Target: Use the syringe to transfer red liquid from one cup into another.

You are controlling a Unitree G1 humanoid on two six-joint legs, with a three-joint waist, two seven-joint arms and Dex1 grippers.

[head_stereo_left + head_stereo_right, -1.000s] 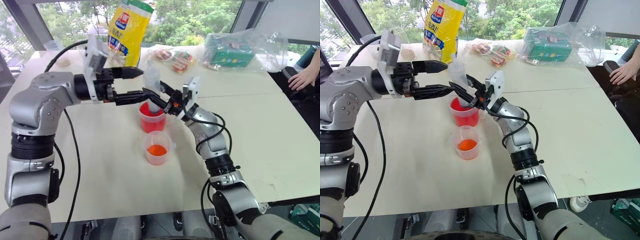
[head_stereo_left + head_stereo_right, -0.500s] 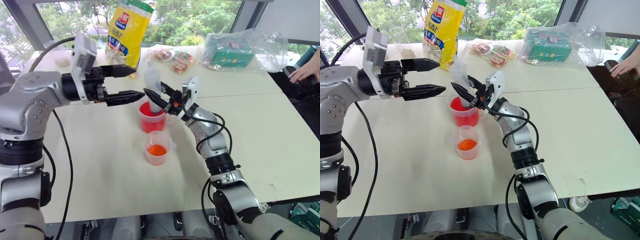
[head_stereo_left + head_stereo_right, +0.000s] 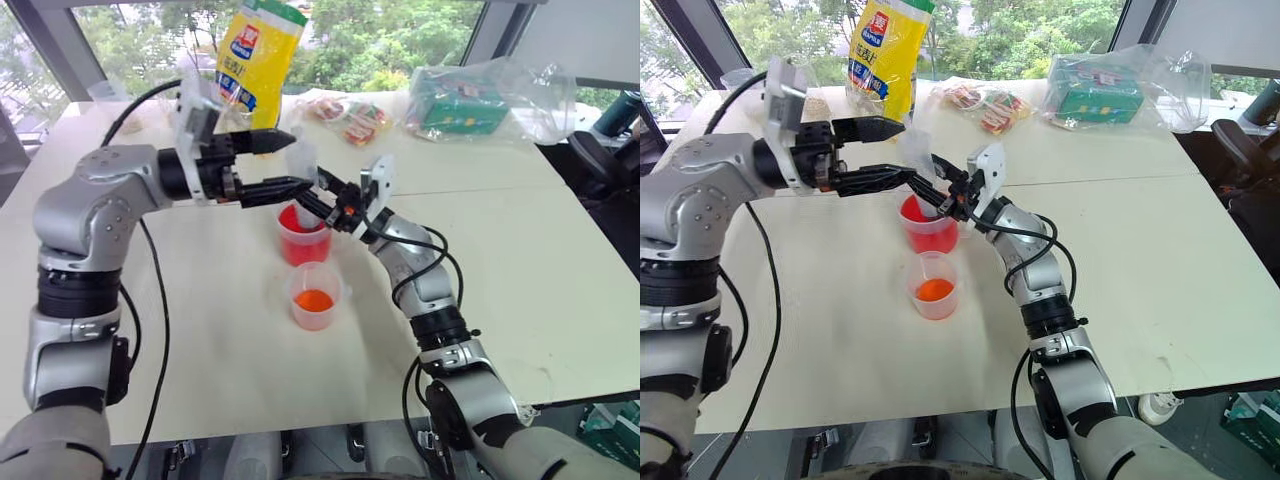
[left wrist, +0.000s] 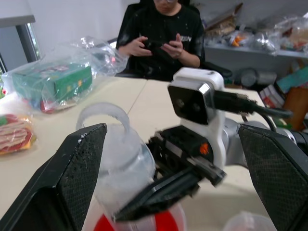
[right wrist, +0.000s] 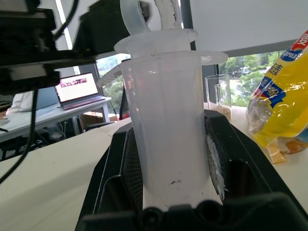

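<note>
The syringe (image 3: 304, 160) stands tilted with its lower end inside the larger cup (image 3: 303, 238), which holds bright red liquid (image 3: 925, 214). Its tip is hidden. My right gripper (image 3: 318, 200) is shut on the syringe's thick barrel (image 5: 168, 120), just above the cup's rim. My left gripper (image 3: 298, 160) is open and reaches in level from the left. One of its fingers (image 4: 77, 178) stands just short of the plunger ring (image 4: 103, 125), without touching it. The smaller cup (image 3: 316, 296), orange-red at its bottom, stands just in front of the larger one.
A yellow bag (image 3: 258, 60), snack packets (image 3: 350, 118) and a green box in a clear bag (image 3: 460, 105) lie at the back of the white table (image 3: 520, 270). A clear glass (image 3: 812, 100) stands back left. A seated person (image 4: 161, 38) is behind the table.
My left gripper, which had drawn away to the left half a second ago, has come back right towards the plunger top. The person's hand at the right edge has gone from view.
</note>
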